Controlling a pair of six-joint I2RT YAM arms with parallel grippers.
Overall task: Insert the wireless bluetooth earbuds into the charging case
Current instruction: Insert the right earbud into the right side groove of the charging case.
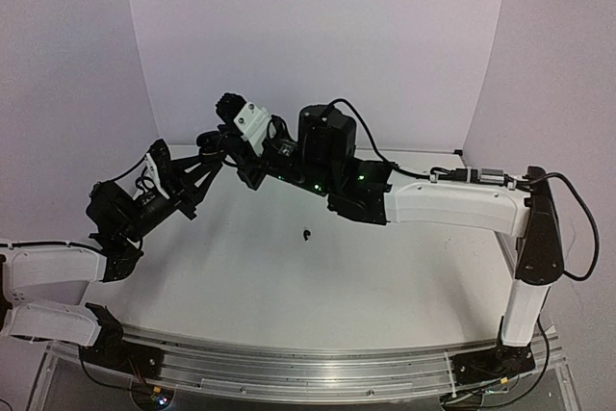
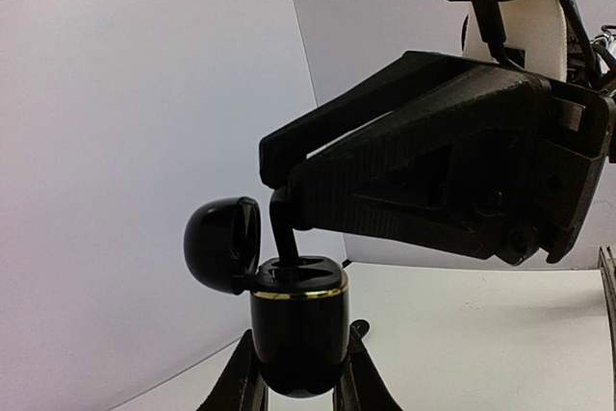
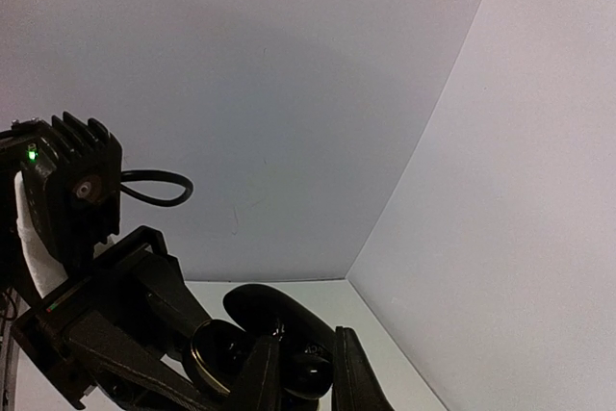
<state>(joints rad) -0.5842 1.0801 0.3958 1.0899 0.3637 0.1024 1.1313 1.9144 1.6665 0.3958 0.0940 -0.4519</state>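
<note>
A black charging case [image 2: 298,329] with a gold ring stands upright above the table, its lid [image 2: 221,243] swung open to the left. My left gripper [image 2: 298,372] is shut on the case's lower body. My right gripper [image 2: 279,180] reaches in from the right and is shut on a black earbud [image 2: 282,233], whose stem enters a slot in the case top. In the right wrist view that earbud [image 3: 310,384] sits between the fingers of the right gripper [image 3: 306,372], beside the open lid [image 3: 279,310]. The two grippers, left [image 1: 202,156] and right [image 1: 223,146], meet at the back left. Another black earbud [image 1: 306,235] lies on the table.
White walls [image 1: 318,36] close off the back and both sides of the white table [image 1: 385,276]. The right arm [image 1: 452,204] stretches across the back of the table from its base at the right. A metal rail [image 1: 289,358] runs along the near edge.
</note>
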